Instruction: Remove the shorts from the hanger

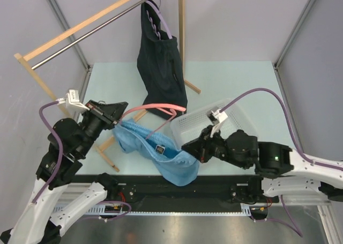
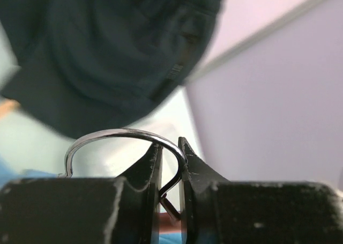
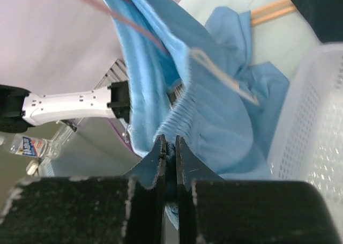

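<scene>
The light-blue shorts (image 1: 177, 166) are found at the lower centre of the top view, draped from the pink hanger (image 1: 161, 105) down to the near edge of the worktop (image 1: 241, 78). The wire hook (image 2: 123, 132) of this hanger is held by the left gripper (image 2: 170, 158); its jaws are closed on the wire, which passes between them. The elastic waistband of the light-blue shorts is pinched by the right gripper (image 3: 170, 150); its jaws are all but closed, with only a fold of cloth between them.

The dark shorts (image 1: 161, 67) are hung at the upper centre of the top view on a lavender hanger (image 1: 161, 19), carried by the metal rail (image 1: 91, 34) of a wooden rack (image 1: 181, 29). Their lower hem is seen just behind the pink hanger's bar.

The following items are noted around the work area:
- A white perforated basket (image 1: 198, 120) is placed just right of the light-blue shorts, immediately beside the right gripper.
- The wooden foot (image 1: 107, 147) of the rack is laid on the worktop at the lower left, and part of it is covered by the light-blue cloth.
- A bottle (image 3: 24, 145) is seen at the lower left of the right wrist view, off the worktop.
</scene>
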Available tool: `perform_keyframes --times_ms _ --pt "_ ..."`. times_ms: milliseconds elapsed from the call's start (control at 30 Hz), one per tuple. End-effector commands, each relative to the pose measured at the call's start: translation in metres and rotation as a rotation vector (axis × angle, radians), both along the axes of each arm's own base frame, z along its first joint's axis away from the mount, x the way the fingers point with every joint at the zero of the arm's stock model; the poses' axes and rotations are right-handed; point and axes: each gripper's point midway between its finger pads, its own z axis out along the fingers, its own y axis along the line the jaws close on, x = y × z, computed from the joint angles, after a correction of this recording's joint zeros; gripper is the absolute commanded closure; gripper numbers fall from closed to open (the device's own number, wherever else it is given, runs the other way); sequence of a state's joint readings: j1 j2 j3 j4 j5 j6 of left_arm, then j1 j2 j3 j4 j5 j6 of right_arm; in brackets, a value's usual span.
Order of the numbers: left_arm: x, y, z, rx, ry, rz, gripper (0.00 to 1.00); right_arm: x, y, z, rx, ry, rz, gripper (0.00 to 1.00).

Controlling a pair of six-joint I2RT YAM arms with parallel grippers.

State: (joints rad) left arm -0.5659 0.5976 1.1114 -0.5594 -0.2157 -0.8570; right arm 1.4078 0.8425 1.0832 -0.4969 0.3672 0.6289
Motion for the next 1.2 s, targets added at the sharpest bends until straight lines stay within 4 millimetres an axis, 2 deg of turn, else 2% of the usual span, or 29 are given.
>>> perform_keyframes --times_ms 0,33,67,133,167,200,233,267,300,400,433,533,567,633,667,733,767,867,900,967,1000,1100,1133,1167 --pt "-0.038 -0.029 0.057 -0.268 -0.109 -0.242 0.99 0.025 0.032 0.029 0.106 -0.088 -0.031 1.0" --pt "-0.043 -0.032 0.061 -0.281 -0.12 -0.269 1.0 0.032 0.04 0.037 0.147 -0.093 -0.031 1.0" --pt "-0.053 -0.037 0.066 -0.301 -0.119 -0.327 1.0 0.032 0.057 0.027 0.136 -0.07 0.014 1.0" --pt "-0.067 -0.037 0.08 -0.332 -0.167 -0.379 1.0 0.053 0.069 0.031 0.189 -0.048 0.005 1.0" --pt "-0.072 -0.037 0.083 -0.334 -0.181 -0.397 1.0 0.053 0.082 0.023 0.182 -0.029 0.052 1.0" --pt "-0.079 -0.036 0.09 -0.334 -0.202 -0.411 1.0 0.057 0.087 0.021 0.19 -0.026 0.063 1.0" --pt "-0.082 -0.032 0.093 -0.311 -0.226 -0.404 1.0 0.066 0.09 0.029 0.228 -0.036 0.054 1.0" --pt "-0.085 -0.028 0.092 -0.288 -0.229 -0.392 1.0 0.068 0.095 0.026 0.23 -0.026 0.069 1.0" --pt "-0.089 -0.021 0.1 -0.273 -0.254 -0.367 1.0 0.072 0.095 0.028 0.242 -0.025 0.067 1.0" --pt "-0.096 -0.006 0.099 -0.183 -0.291 -0.317 0.99 0.085 0.09 0.042 0.284 -0.037 0.06 1.0" --pt "-0.094 -0.001 0.096 -0.148 -0.302 -0.292 0.99 0.087 0.088 0.053 0.302 -0.051 0.056 1.0" --pt "-0.096 0.009 0.082 -0.088 -0.292 -0.248 1.0 0.092 0.074 0.084 0.338 -0.124 0.033 1.0" --pt "-0.096 0.01 0.078 -0.075 -0.286 -0.243 1.0 0.093 0.069 0.103 0.364 -0.157 0.022 1.0" --pt "-0.096 0.014 0.066 -0.041 -0.272 -0.229 1.0 0.093 0.056 0.128 0.38 -0.226 0.003 1.0" --pt "-0.094 0.014 0.061 -0.03 -0.264 -0.225 1.0 0.097 0.043 0.154 0.417 -0.269 -0.04 1.0" --pt "-0.093 0.016 0.054 -0.01 -0.252 -0.217 1.0 0.1 0.024 0.181 0.439 -0.343 -0.092 1.0" --pt "-0.091 0.015 0.049 -0.002 -0.241 -0.215 0.99 0.098 0.011 0.208 0.476 -0.39 -0.116 1.0" --pt "-0.089 0.014 0.039 0.019 -0.215 -0.216 1.0 0.102 -0.022 0.247 0.49 -0.495 -0.212 1.0" --pt "-0.088 0.014 0.037 0.026 -0.212 -0.215 1.0 0.097 -0.039 0.274 0.518 -0.535 -0.237 1.0" --pt "-0.088 0.014 0.031 0.037 -0.2 -0.212 1.0 0.104 -0.053 0.286 0.468 -0.576 -0.3 1.0" --pt "-0.085 0.014 0.027 0.041 -0.19 -0.207 1.0 0.094 -0.071 0.312 0.497 -0.615 -0.318 1.0" --pt "-0.084 0.014 0.021 0.048 -0.183 -0.206 1.0 0.09 -0.092 0.336 0.486 -0.685 -0.367 1.0" --pt "-0.084 0.014 0.021 0.052 -0.183 -0.206 1.0 0.084 -0.108 0.353 0.513 -0.711 -0.4 1.0" --pt "-0.083 0.014 0.019 0.054 -0.178 -0.205 1.0 0.083 -0.115 0.358 0.501 -0.74 -0.418 1.0"
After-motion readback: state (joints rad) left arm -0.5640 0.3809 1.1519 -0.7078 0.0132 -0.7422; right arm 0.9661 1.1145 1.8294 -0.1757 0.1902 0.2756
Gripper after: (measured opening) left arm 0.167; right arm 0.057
